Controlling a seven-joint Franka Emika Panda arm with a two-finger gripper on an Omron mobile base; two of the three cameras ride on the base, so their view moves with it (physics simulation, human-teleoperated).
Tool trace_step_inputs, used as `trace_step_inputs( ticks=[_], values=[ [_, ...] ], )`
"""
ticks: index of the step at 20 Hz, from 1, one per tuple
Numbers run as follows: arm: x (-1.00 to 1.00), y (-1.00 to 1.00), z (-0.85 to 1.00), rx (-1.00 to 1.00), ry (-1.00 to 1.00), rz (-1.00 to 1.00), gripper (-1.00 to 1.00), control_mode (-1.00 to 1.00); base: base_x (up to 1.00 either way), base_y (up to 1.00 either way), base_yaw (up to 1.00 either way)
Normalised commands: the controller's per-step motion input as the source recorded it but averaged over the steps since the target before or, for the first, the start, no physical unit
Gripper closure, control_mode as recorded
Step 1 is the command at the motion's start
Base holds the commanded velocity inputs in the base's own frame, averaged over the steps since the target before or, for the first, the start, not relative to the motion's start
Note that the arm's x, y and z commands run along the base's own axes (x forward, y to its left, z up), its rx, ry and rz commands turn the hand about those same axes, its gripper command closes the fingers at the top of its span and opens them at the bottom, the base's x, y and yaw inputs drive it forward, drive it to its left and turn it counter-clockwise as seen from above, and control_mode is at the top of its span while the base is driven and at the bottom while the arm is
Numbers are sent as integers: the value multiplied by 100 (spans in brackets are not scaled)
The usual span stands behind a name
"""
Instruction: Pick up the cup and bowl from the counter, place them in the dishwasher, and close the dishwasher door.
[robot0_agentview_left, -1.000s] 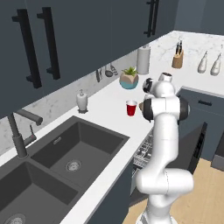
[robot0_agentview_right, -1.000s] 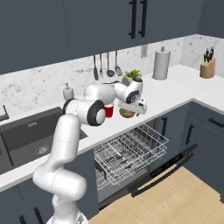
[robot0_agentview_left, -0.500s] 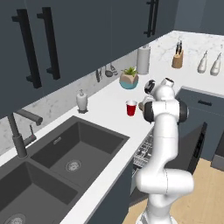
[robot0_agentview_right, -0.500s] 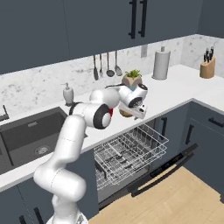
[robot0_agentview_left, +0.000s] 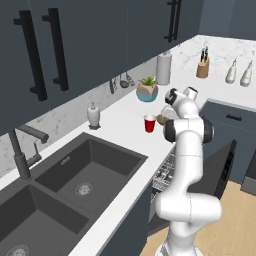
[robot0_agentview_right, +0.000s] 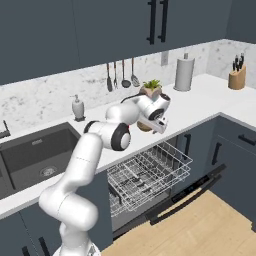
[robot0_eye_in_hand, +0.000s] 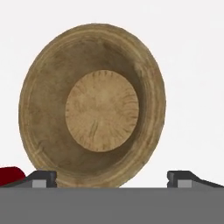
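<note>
Hovering over counter (robot0_eye_in_hand: 192, 52), gripper (robot0_eye_in_hand: 111, 177) spread wide, fingertips (robot0_eye_in_hand: 41, 177) holding nothing. Wooden bowl (robot0_eye_in_hand: 94, 107) at 12 o'clock of fingers, between them. Red cup (robot0_eye_in_hand: 9, 173) at 9 o'clock.

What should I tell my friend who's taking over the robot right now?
Gripper: open, holding nothing, right above the wooden bowl.
Bowl: on the white counter, empty.
Red cup: upright on the counter, beside the bowl.
Dishwasher: door down, wire rack pulled out with no cup or bowl in it.
Done: nothing loaded yet.
Left: grab the bowl, rack it, then the cup, then shut the door.
</note>
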Motion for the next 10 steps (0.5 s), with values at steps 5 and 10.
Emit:
trace_step_inputs(
  ticks=[5,10],
  values=[
    [-26,0,0,7,0,-5,-100,-100,0,0,0],
    [47,7,-5,1,3,-22,-100,-100,0,0,0]
  ],
)
